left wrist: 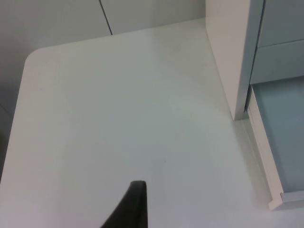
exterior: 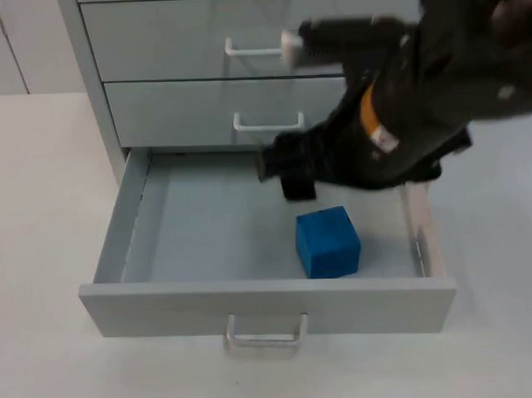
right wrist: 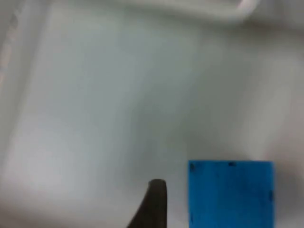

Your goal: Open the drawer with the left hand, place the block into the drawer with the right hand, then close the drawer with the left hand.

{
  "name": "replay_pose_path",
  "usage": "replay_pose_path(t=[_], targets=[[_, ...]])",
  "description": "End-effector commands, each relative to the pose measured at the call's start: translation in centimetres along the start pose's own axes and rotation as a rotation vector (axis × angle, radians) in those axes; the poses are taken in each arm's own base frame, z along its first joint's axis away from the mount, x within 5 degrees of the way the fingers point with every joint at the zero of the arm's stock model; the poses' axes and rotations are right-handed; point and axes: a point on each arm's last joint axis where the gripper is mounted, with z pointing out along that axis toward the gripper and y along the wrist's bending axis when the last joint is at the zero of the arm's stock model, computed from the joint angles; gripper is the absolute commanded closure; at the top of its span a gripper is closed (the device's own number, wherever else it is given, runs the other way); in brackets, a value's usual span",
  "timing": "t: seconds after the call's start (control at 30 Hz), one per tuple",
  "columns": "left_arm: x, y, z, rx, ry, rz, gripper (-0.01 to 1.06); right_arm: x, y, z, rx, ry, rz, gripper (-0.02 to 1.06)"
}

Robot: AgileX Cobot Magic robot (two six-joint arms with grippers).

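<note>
Top view | blue block [exterior: 328,241] lies in open drawer [exterior: 268,305], lower centre | right gripper [exterior: 287,172] hovers just above-left of block, grip unclear | left gripper [left wrist: 129,209] over bare table [left wrist: 118,123], grip unclear

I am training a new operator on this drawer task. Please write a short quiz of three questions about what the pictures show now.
1. True or false: the blue block lies inside the open bottom drawer.
2. Where is the right end effector? A) above the rear part of the drawer, apart from the block; B) holding the drawer handle; C) on the table beside the cabinet.
3. Fill in: the left end effector waits over the white ____.

Key: 1 true; 2 A; 3 table.
</note>
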Motion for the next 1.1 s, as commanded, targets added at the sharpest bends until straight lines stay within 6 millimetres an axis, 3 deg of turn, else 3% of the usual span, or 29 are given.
replay_pose_path(t=[0.0,0.13,0.3,0.5,0.83,1.07], targets=[[0.0,0.0,-0.1,0.004,-0.01,-0.008,0.0,-0.9,-0.1,-2.5,-0.005,-0.009,-0.011,0.27],[0.0,0.0,-0.1,0.003,-0.01,-0.007,0.0,-1.6,-0.9,-6.6,-0.005,0.026,-0.038,0.27],[0.0,0.0,-0.1,0.001,-0.01,-0.005,0.0,-1.6,-1.7,-9.3,0.003,0.075,-0.096,0.27],[0.0,0.0,-0.1,0.001,-0.01,-0.005,0.0,-0.9,-2.2,-10.1,0.003,0.1,-0.102,0.27],[0.0,0.0,-0.1,0.003,-0.01,-0.007,0.0,1.9,-3.8,-11.1,-0.004,0.153,-0.136,0.27],[0.0,0.0,-0.1,0.003,-0.01,-0.007,0.0,2.8,-5.4,-13.1,0.003,0.109,-0.145,0.27]])
